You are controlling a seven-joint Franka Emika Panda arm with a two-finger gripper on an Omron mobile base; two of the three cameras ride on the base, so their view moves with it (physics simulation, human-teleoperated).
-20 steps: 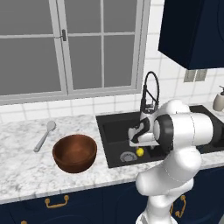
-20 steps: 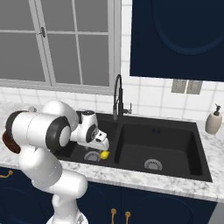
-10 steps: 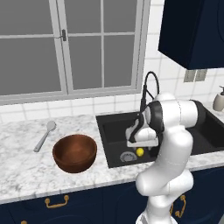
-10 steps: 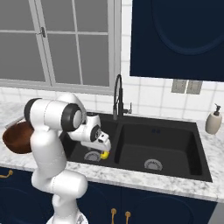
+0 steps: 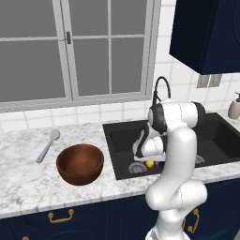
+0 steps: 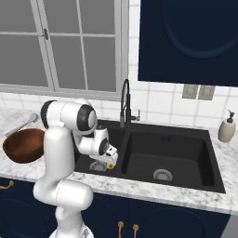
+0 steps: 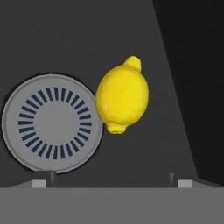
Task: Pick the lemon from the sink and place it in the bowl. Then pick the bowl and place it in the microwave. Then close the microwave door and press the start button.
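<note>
Pincer [image 7: 109, 180] spread wide, down inside the sink [image 5: 123, 136], gripping nothing. Lemon [image 7: 122, 96] on the sink floor, touching the drain [image 7: 51, 122] rim, bare floor all round. Bowl [image 5: 80, 163] on the counter left of the sink.

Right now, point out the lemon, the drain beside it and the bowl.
lemon [image 7: 122, 97], hand view, middle of its yellow skin.
drain [image 7: 51, 122], hand view, centre of the round steel grate.
bowl [image 5: 80, 162], left base view, inner hollow.

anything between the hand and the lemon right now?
Nothing. In the hand view the open hand looks straight at the lemon, with bare black sink floor between; the steel drain sits beside the lemon, off that line.
</note>
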